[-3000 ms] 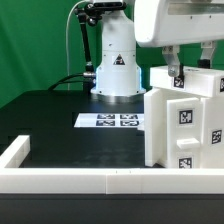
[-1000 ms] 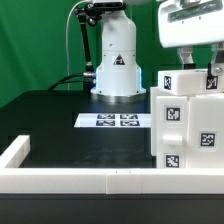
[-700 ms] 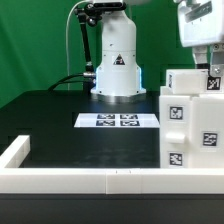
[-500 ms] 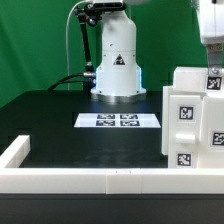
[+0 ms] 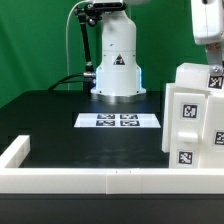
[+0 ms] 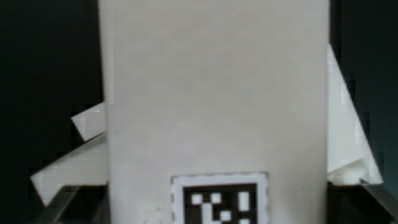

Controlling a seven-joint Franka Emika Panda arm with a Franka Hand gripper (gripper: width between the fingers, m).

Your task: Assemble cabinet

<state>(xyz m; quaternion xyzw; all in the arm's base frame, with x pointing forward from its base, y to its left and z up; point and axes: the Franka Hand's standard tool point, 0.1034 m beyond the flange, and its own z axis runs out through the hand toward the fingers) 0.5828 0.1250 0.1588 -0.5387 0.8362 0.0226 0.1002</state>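
Observation:
The white cabinet body, with square black-and-white tags on its faces, stands at the exterior view's right edge, slightly tilted and partly cut off by the frame. My gripper comes down from above and is shut on the body's top part. In the wrist view a tall white panel of the cabinet fills the middle, with a tag low on it. It sits between my dark fingertips, and the gripper closes across it. No loose blocks or panels show.
The marker board lies flat on the black table in front of the robot's white base. A low white rim edges the table's front and the exterior view's left side. Green backdrop behind.
The gripper and the cabinet body have moved together toward the exterior view's right, so more of the body is now cut off. The body now leans slightly.

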